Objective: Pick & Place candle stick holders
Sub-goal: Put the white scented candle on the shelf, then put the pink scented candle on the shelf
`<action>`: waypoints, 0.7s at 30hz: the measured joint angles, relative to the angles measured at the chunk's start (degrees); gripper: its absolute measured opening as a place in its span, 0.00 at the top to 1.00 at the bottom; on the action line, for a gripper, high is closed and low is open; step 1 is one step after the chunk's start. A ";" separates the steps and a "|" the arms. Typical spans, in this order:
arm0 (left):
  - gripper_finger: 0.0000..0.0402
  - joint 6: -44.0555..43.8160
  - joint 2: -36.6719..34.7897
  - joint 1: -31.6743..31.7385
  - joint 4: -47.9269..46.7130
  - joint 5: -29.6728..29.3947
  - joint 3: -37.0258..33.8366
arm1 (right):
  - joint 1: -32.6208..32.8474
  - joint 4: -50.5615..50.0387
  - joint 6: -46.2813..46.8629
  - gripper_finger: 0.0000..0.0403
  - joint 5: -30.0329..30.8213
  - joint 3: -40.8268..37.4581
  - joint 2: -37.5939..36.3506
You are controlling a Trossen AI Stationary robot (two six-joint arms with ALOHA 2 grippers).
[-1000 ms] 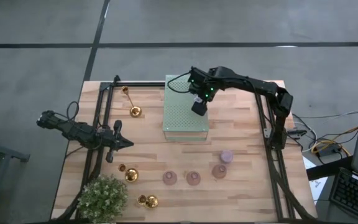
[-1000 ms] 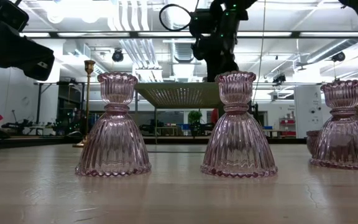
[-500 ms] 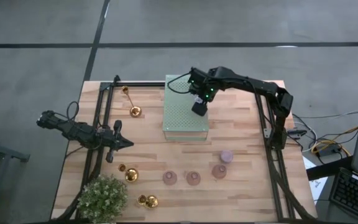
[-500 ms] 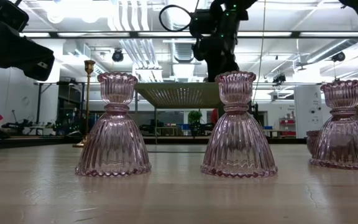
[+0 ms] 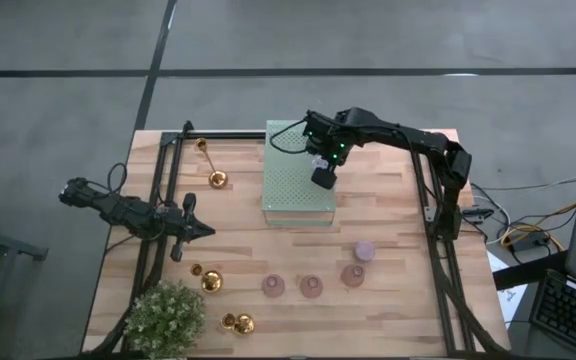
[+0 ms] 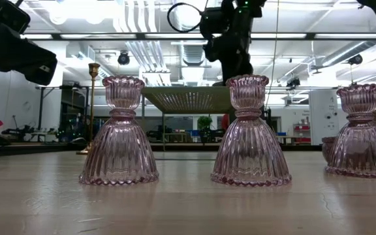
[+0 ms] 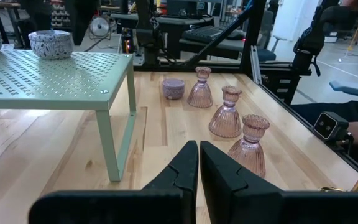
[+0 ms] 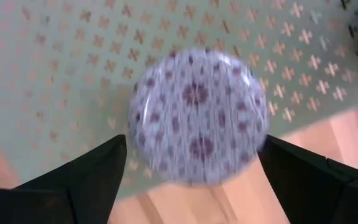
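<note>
Right gripper (image 8: 194, 186) hangs over the pale green perforated metal stand (image 5: 298, 190), fingers spread wide either side of a squat blue-grey patterned ceramic holder (image 8: 197, 126) resting on the stand, nothing gripped. Best retreat straight up, avoiding nudging it. Left gripper (image 7: 199, 163), closed and empty, waits at table's left.
</note>
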 joint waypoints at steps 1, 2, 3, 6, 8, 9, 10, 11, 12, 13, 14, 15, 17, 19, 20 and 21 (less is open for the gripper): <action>0.95 0.00 0.00 -0.02 0.00 -0.02 0.00 | 0.19 -0.81 -0.01 0.12 -0.01 0.27 -0.31; 0.95 0.00 0.00 -0.02 0.00 0.00 0.00 | 0.39 -1.32 -0.01 0.12 0.00 0.56 -0.71; 0.95 0.00 0.01 -0.02 0.00 -0.02 0.00 | 0.70 -1.54 -0.01 0.12 -0.05 0.70 -1.08; 0.95 0.00 0.02 -0.01 0.00 -0.02 0.00 | 1.61 -2.61 0.43 0.13 -0.04 0.79 -2.42; 0.95 0.00 0.02 0.00 0.00 -0.02 0.00 | 2.42 -4.40 1.54 0.12 0.08 0.59 -3.68; 0.95 0.00 0.01 -0.02 0.00 -0.02 0.00 | 3.03 -4.94 2.07 0.12 0.28 0.26 -4.40; 0.95 0.00 0.02 -0.01 0.00 -0.02 0.00 | 3.63 -5.27 2.73 0.12 0.29 -0.36 -5.30; 0.95 0.00 0.02 -0.02 0.00 -0.01 0.00 | 4.24 -5.96 3.36 0.12 0.27 -1.18 -6.19; 0.95 0.00 0.01 -0.01 0.00 0.00 0.00 | 5.00 -6.43 3.88 0.12 0.28 -2.04 -6.94; 0.95 0.00 0.02 -0.02 0.00 0.00 0.00 | 5.77 -6.33 4.56 0.13 0.27 -2.98 -7.86; 0.95 0.00 0.02 -0.02 0.00 -0.01 0.00 | 6.46 -6.21 5.23 0.13 0.28 -4.05 -8.82; 0.95 0.00 0.02 -0.02 0.00 -0.01 0.00 | 7.30 -6.29 6.03 0.13 0.27 -5.13 -9.80; 0.95 0.00 0.02 -0.02 -0.02 0.00 0.00 | 9.07 -6.16 7.32 0.14 0.33 -7.61 -12.18; 0.95 0.00 0.02 0.00 -0.02 -0.02 -0.02 | 11.05 -5.72 7.97 0.14 0.61 -10.72 -14.64; 0.95 0.00 0.02 -0.02 -0.04 0.00 0.00 | 11.99 -4.94 8.47 0.14 1.10 -12.61 -15.92; 0.95 0.00 0.02 -0.01 -0.04 -0.01 0.00 | 12.88 -4.18 9.18 0.14 1.79 -14.51 -17.08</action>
